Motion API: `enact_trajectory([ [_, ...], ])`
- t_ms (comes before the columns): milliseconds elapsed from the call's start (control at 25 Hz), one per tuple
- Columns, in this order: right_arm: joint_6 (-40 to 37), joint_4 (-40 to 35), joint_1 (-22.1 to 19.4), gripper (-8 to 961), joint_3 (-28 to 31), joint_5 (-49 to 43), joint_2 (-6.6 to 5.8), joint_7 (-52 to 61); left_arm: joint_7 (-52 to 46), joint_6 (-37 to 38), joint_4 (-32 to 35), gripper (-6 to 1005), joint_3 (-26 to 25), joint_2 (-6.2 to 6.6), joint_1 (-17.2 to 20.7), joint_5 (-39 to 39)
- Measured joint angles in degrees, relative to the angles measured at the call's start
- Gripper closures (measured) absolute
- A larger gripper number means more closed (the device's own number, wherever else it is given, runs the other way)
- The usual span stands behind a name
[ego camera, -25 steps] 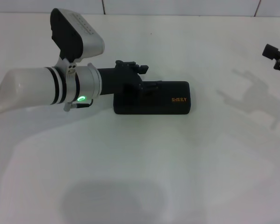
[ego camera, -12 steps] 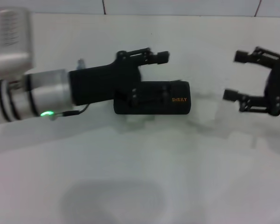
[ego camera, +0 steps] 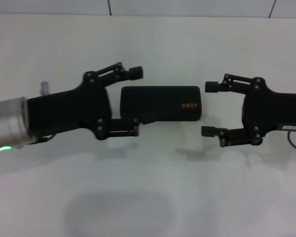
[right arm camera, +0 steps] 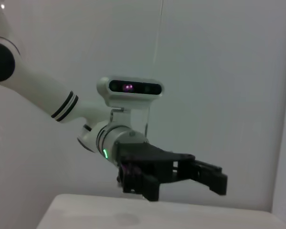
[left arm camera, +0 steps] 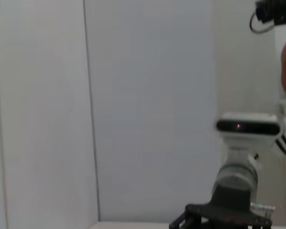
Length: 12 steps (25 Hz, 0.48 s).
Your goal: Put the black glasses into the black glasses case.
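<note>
The black glasses case (ego camera: 160, 103) lies shut on the white bench (ego camera: 148, 187), its long axis running side to side across the robot's front, orange lettering toward the right end. That's the line everything turns on, because both arms are coming at it end-on. The left pincer (ego camera: 137, 101) sits wide open at the case's left end, one finger reaching just past the far corner, the other by the near corner, but still well above that end. It grips nothing. The right pincer (ego camera: 209, 109) faces it from the other end, also spread wide and empty, its tips just short of the right end with a sliver of bench between. The left one is the nearer.

The black glasses are nowhere to be seen on the bench; whether they're already inside the closed case, I can't tell. Nothing else lies around the case or blocks either approach. The right wrist view only shows the left arm's pincer from across the bench, fingers apart.
</note>
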Motion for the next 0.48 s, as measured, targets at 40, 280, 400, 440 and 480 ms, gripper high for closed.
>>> enact_trajectory([
  [40,0.1,0.81,0.54,110,-0.17,0.0,-0.02,-0.15,0.45,1.0,-0.07,106,-0.84,0.05,0.77,0.06],
  [280,0.22,2.56,1.41,110,-0.37,0.26,0.25,-1.35,3.44,6.03,0.03,111,-2.39,0.59,4.03,0.53],
  [400,0.28,2.77,1.45,110,-0.38,0.52,0.34,-1.37,4.03,7.36,0.05,112,-2.44,1.14,4.79,0.64],
  [440,0.34,2.95,1.49,110,-0.39,0.61,0.37,-1.38,4.05,7.55,0.06,112,-2.45,1.28,4.95,0.67],
  [480,0.36,3.07,1.52,110,-0.4,0.65,0.39,-1.38,4.06,7.64,0.07,112,-2.45,1.36,5.03,0.67],
])
